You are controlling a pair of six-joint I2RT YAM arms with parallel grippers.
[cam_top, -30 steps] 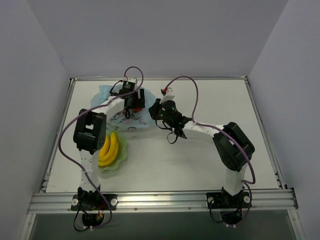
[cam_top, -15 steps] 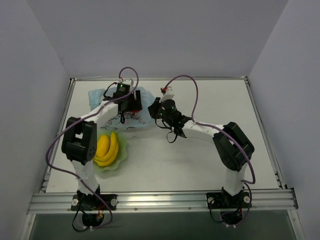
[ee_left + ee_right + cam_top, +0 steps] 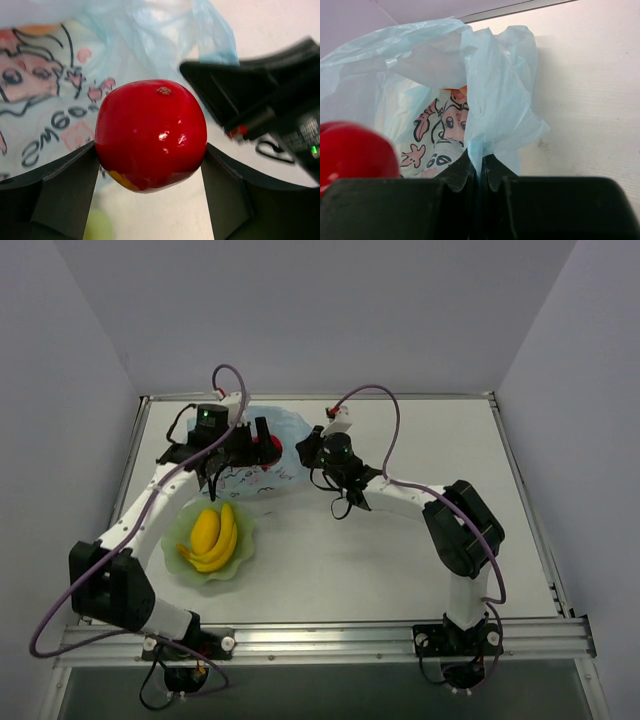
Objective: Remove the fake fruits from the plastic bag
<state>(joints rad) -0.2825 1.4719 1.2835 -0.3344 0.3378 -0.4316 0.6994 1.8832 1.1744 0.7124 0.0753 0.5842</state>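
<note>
My left gripper (image 3: 264,445) is shut on the small red fruit (image 3: 151,134), held above the plastic bag (image 3: 50,115). The fruit also shows in the top view (image 3: 270,448) and at the left of the right wrist view (image 3: 352,152). The light-blue bag (image 3: 262,472) lies at the back of the table. My right gripper (image 3: 481,170) is shut on a fold of the bag's edge (image 3: 492,110) and holds it up; an orange shape (image 3: 455,91) shows inside. The yellow banana bunch (image 3: 213,537) lies in the pale green bowl (image 3: 176,540). The peach is not visible.
The table's metal frame runs along the near edge (image 3: 330,640) and the right side (image 3: 522,490). White walls close in the back and both sides. Purple cables (image 3: 385,415) loop over both arms.
My left arm has swung left and pulled back, lifting the red fruit out of the bag. My right gripper has stayed clamped on the bag's edge.
</note>
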